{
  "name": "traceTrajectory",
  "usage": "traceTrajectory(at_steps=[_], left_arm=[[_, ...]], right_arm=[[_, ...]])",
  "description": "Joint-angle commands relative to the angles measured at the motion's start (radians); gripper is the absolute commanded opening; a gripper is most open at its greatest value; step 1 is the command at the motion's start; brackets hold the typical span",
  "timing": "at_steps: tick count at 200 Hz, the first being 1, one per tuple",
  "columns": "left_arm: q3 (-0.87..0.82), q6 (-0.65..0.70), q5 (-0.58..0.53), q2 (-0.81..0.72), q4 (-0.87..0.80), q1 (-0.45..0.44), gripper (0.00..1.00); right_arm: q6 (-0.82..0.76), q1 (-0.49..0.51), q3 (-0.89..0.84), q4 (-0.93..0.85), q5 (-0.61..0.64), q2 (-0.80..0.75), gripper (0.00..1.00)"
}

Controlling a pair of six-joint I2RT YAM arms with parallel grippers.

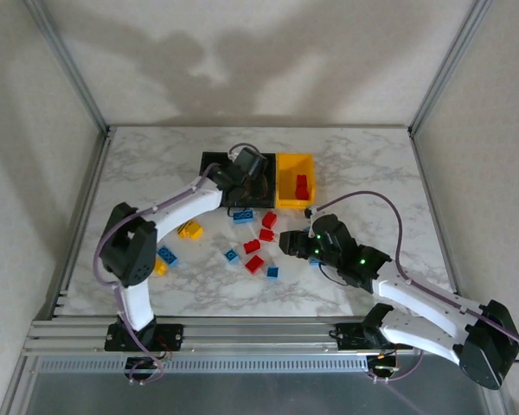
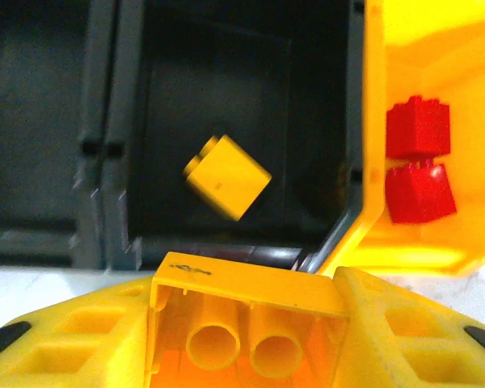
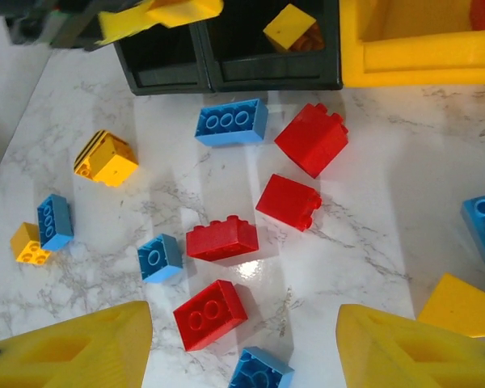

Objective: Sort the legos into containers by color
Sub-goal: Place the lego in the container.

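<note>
Now | yellow bin: 2 red legos | black bin: seemingly 1 yellow lego

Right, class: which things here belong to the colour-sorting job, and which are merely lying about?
Job: loose legos; yellow brick shut in the left gripper; open right gripper; two black bins; yellow bin holding red bricks.
Not the job: marble table; cables; metal frame.
</note>
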Motion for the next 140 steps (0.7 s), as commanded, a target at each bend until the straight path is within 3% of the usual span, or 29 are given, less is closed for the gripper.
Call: traceTrajectory(at_steps=[1, 78, 140], left_arm=[[0.117, 0.050, -0.042, 0.094, -0.057, 0.013, 0.41], [0.355, 0.067, -0.069, 0.311, -0.129, 0.032, 0.43], [0.403, 0.065, -0.081, 0.345, -0.145, 0.040, 0.61]], right_arm=[[0.025, 0.007, -0.016, -0.036, 0.039, -0.036, 0.62], [0.043, 0.008, -0.017, -0.090, 0.089, -0.095, 0.62], [0.039, 0.008, -0.008, -0.101, 0.097, -0.092, 0.63]])
